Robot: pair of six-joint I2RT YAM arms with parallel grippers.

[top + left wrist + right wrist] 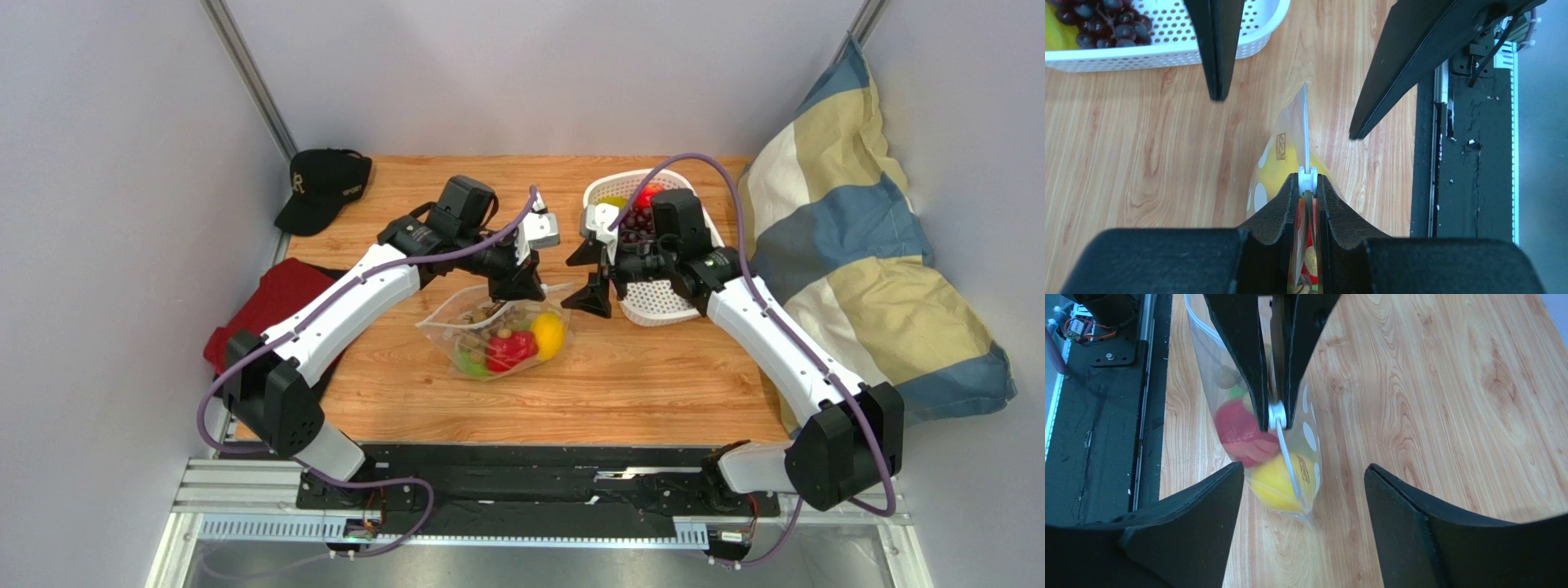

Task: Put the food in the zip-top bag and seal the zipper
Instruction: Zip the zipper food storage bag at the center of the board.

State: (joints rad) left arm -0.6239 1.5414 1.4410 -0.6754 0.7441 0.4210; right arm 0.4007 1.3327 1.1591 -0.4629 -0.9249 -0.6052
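Left gripper (1308,180) is pinching the zipper (1305,131) of the bag (1261,184) holding pepper (1238,433) and lemon (1273,481); right gripper (586,279) is hanging released nearby.

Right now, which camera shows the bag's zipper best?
Left wrist: the zipper runs straight ahead from the left gripper, which is shut on it. Right wrist shows it partly behind that gripper; top external barely resolves it.

The clear zip-top bag (444,328) bears white dots; the lemon (548,333) is yellow
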